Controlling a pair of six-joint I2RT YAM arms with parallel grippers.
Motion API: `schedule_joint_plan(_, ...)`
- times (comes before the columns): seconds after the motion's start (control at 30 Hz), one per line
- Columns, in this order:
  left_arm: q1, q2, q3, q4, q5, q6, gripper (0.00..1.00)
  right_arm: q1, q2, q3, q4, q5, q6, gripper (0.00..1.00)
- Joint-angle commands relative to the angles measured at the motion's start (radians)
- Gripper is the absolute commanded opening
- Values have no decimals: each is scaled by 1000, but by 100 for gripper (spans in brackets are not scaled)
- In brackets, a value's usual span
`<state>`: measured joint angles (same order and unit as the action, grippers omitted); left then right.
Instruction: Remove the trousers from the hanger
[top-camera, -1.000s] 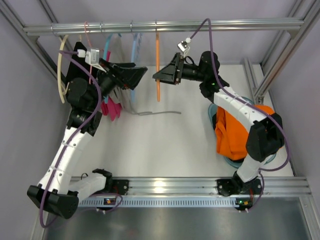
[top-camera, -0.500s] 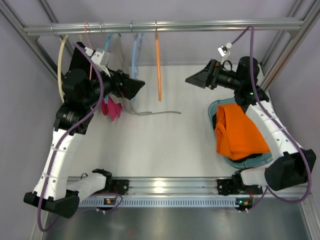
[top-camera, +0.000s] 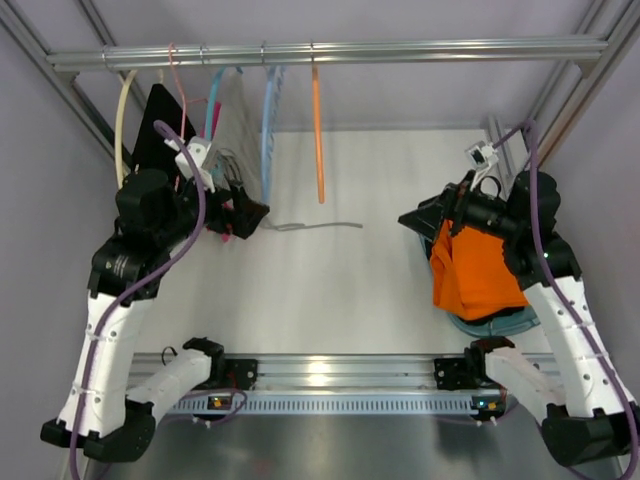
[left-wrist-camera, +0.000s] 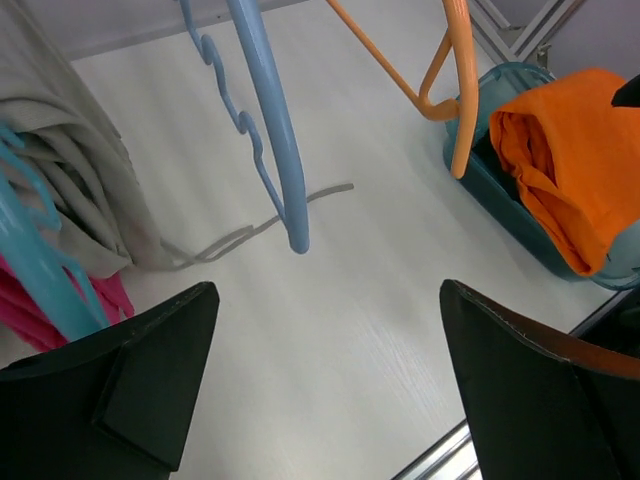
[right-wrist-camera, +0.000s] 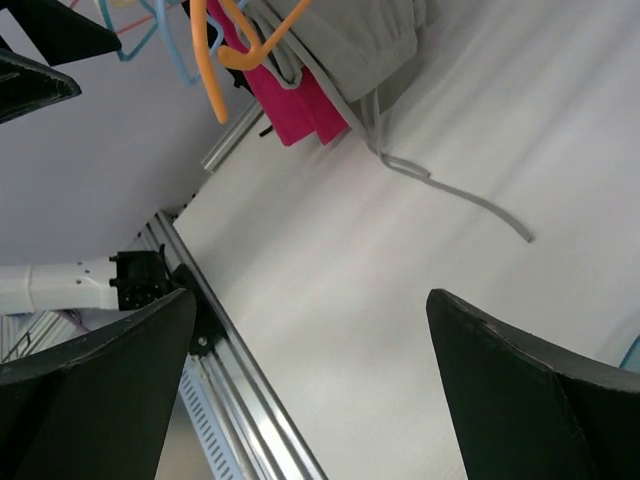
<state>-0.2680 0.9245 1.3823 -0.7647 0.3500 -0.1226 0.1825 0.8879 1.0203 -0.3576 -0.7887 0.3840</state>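
The orange trousers (top-camera: 478, 272) lie folded in a teal basket (top-camera: 500, 322) at the right, off any hanger; they also show in the left wrist view (left-wrist-camera: 570, 165). A black garment (top-camera: 158, 118), seemingly the black trousers, hangs at the rail's left end. An empty orange hanger (top-camera: 317, 140) hangs mid-rail. My left gripper (top-camera: 248, 214) is open and empty beside the hanging clothes (left-wrist-camera: 328, 290). My right gripper (top-camera: 414, 218) is open and empty at the basket's left edge (right-wrist-camera: 310, 295).
On the rail (top-camera: 400, 50) hang a blue hanger (top-camera: 268, 125), a grey garment (top-camera: 238, 130) whose drawstring (top-camera: 320, 225) trails on the table, a pink garment (top-camera: 214, 214), and teal, cream and pink hangers. Frame posts stand at both sides.
Both grippers have drawn back from the rail toward the near side. The right one swung from beside the orange hanger to the basket; the left one sank beside the pink garment.
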Motion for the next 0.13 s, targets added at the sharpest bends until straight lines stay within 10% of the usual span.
schedule_joint_plan(0.0, 4, -19, -31, -39, -65, 46, 98, -31, -47, -25, -35, -20, -53, 99)
schedule_joint_plan(0.1, 9, -16, -28, -35, -59, 52, 98, -41, -81, -37, -43, -21, -62, 99)
